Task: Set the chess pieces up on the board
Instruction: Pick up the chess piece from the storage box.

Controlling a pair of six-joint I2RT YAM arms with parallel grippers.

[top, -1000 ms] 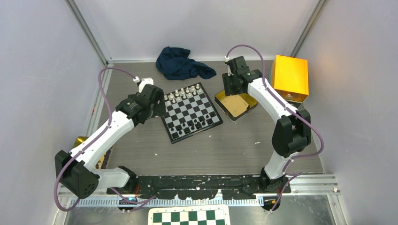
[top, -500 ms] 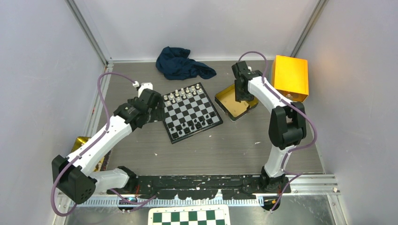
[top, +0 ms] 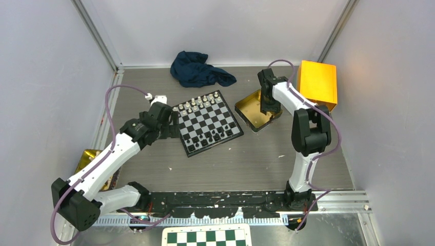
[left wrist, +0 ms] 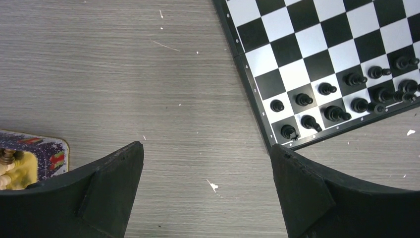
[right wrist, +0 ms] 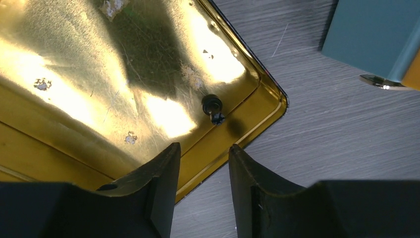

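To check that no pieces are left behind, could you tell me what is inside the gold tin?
One small black chess piece lies near the corner of the tin; the rest of the floor in view is bare. The right tool hides the near part.

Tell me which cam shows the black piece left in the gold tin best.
Right wrist: the black piece sits near the corner of the gold tin, just ahead of the right gripper. Top external shows the tin, but the piece cannot be made out. Left wrist shows neither.
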